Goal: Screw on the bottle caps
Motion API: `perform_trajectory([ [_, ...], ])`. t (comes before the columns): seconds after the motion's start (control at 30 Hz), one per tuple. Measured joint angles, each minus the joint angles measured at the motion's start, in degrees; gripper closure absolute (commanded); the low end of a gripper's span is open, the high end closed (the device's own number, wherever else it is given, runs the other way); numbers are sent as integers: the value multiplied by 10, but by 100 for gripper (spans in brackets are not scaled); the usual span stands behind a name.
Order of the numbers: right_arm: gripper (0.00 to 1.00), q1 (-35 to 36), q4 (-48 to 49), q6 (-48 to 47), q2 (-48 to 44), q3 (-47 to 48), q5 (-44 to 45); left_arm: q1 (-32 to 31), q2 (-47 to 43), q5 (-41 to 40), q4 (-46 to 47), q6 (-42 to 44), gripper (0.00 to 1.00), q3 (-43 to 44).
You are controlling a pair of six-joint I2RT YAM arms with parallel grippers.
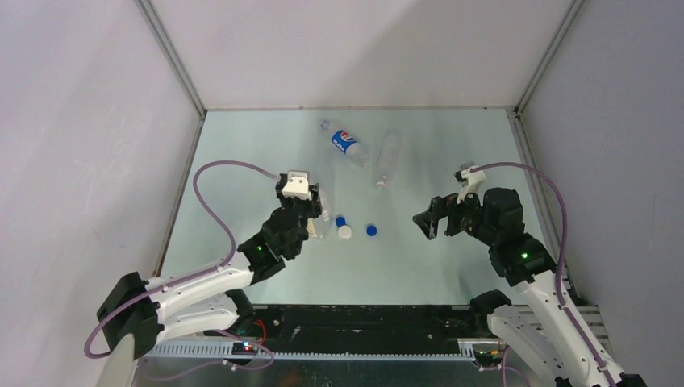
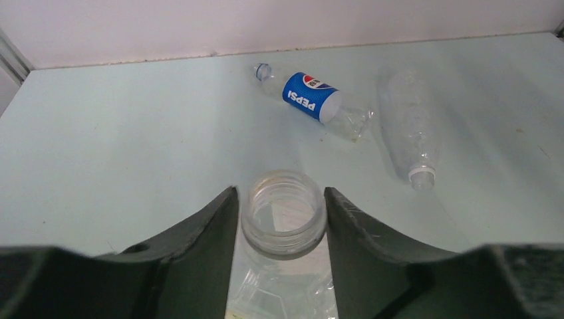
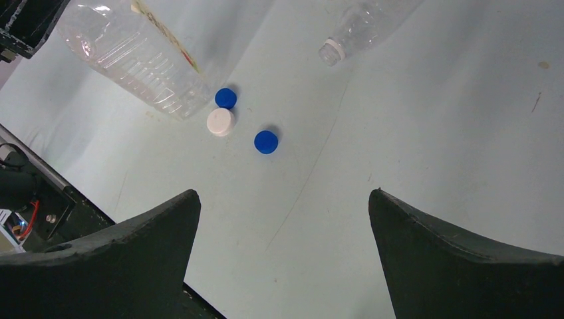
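My left gripper point(image 1: 313, 211) is around the neck of the clear bottle with the white/yellow label point(image 2: 284, 219); its open mouth shows between the fingers of this gripper point(image 2: 280, 191). In the right wrist view this bottle point(image 3: 133, 53) stands on the table, its base close to the caps. A blue cap point(image 3: 226, 98), a white cap point(image 3: 220, 122) and a second blue cap point(image 3: 266, 141) lie loose on the table. The Pepsi bottle point(image 1: 347, 143) and the plain clear bottle point(image 1: 387, 160) lie uncapped at the back. My right gripper point(image 1: 426, 222) is open and empty above the table point(image 3: 282, 199), right of the caps.
Grey walls enclose the table on the left, back and right. A black rail point(image 1: 363, 322) with wiring runs along the near edge. The pale green table surface point(image 1: 452, 266) lies between the caps and the right arm.
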Motion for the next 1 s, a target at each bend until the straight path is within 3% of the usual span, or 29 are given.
perform_trajectory([
  [0.1,1,1,0,0,-1,-2,0,-1,0,-5,-5,2,24,0],
  [0.33,1,2,0,-4,-4,-3,0,-1,0,-3,-32,-5,2,0],
  [0.53,1,3,0,-9,-7,-3,-8,-1,-26,21,-91,-14,0,7],
  [0.8,1,3,3,-21,-10,-3,-28,-1,-151,60,-154,-24,0,26],
  [1.0,1,3,3,-40,-10,-3,-53,-1,-217,93,-115,-44,0,-80],
])
